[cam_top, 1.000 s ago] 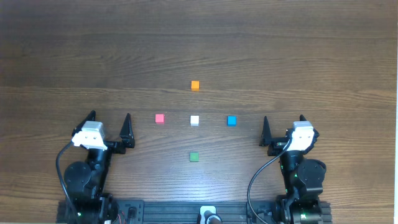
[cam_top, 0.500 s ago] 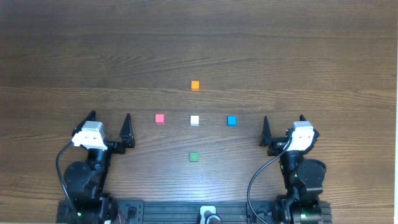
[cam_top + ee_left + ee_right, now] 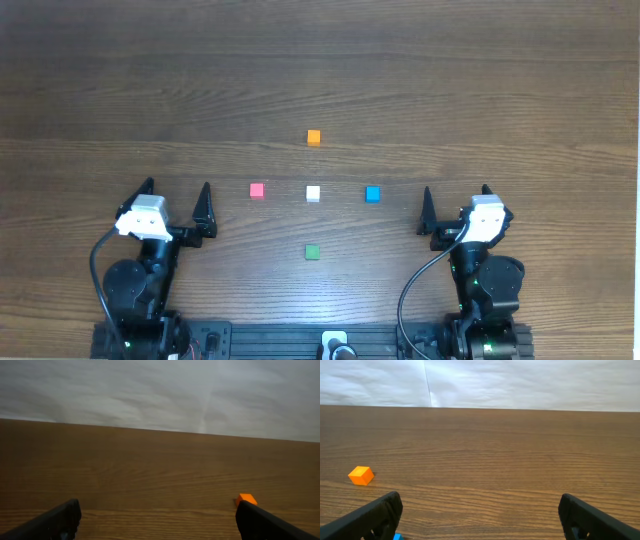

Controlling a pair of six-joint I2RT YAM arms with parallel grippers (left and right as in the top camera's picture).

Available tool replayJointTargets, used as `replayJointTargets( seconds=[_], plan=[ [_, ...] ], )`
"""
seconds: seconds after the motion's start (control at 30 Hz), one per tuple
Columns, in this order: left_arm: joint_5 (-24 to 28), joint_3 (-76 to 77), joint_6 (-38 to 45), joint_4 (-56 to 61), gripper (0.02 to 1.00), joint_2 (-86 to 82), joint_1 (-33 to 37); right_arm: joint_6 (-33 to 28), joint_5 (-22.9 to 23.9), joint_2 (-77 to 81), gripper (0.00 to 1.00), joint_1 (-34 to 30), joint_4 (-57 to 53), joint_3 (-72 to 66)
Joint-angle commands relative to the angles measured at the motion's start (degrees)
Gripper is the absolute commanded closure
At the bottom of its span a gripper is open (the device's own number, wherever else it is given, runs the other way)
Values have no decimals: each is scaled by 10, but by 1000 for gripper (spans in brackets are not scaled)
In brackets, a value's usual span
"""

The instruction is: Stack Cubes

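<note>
Stacking not begun: orange cube (image 3: pixel 314 137), pink cube (image 3: pixel 257 190), white cube (image 3: pixel 313 193), blue cube (image 3: pixel 373 193) and green cube (image 3: pixel 312 252) lie singly and apart on the table (image 3: pixel 500 80), with left gripper (image 3: pixel 178 190) and right gripper (image 3: pixel 456 195) both spread wide and empty.

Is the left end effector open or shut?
Open: the left end effector has its two fingers wide apart, nothing between them.

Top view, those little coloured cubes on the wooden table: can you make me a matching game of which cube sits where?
Things:
1. small orange cube
2. small pink cube
3. small blue cube
4. small green cube

Places:
A. closest to the right gripper
B. lowest in the view
C. highest in the view
D. closest to the left gripper

Pairs: 1-C, 2-D, 3-A, 4-B.
</note>
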Motion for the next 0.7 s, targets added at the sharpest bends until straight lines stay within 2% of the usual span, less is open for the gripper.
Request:
replayJointTargets(
  seconds=[0.03, 0.27, 0.43, 0.6, 0.7],
  plan=[
    [2, -2, -37, 4, 20, 2, 3, 0, -5, -6, 7, 3, 3, -6],
    [83, 119, -72, -10, 25, 182, 3, 0, -5, -6, 9, 3, 3, -6],
    [141, 280, -84, -131, 20, 395, 2, 0, -5, -6, 9, 3, 3, -6],
    [138, 409, -88, -250, 23, 588, -38, 0, -5, -6, 9, 3, 3, -6],
    [104, 466, -88, -296, 20, 685, -82, 0, -5, -6, 7, 3, 3, -6]
  ],
)
